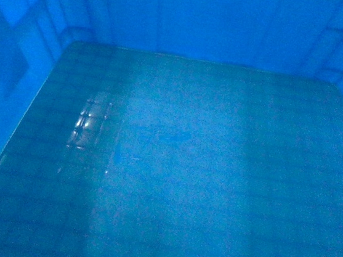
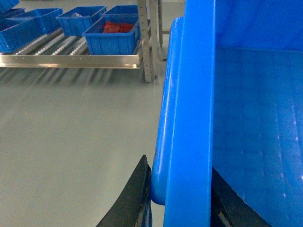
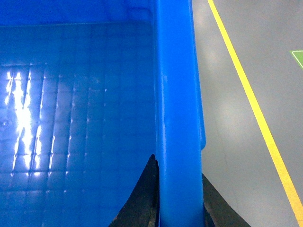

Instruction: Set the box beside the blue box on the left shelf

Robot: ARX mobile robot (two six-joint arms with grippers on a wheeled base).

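Your left end effector (image 2: 182,201) and right end effector (image 3: 179,198) each clamp opposite rims of the large blue plastic crate (image 1: 173,166), held above the grey floor (image 2: 71,132), filling your head view.

We see the box (image 1: 173,166) filling the whole head view, blocking any look ahead. In the left wrist view, open grey floor (image 2: 71,132) spreads left of its wall; a roller rack (image 2: 71,59) carrying blue bins (image 2: 111,40) bars the upper left.
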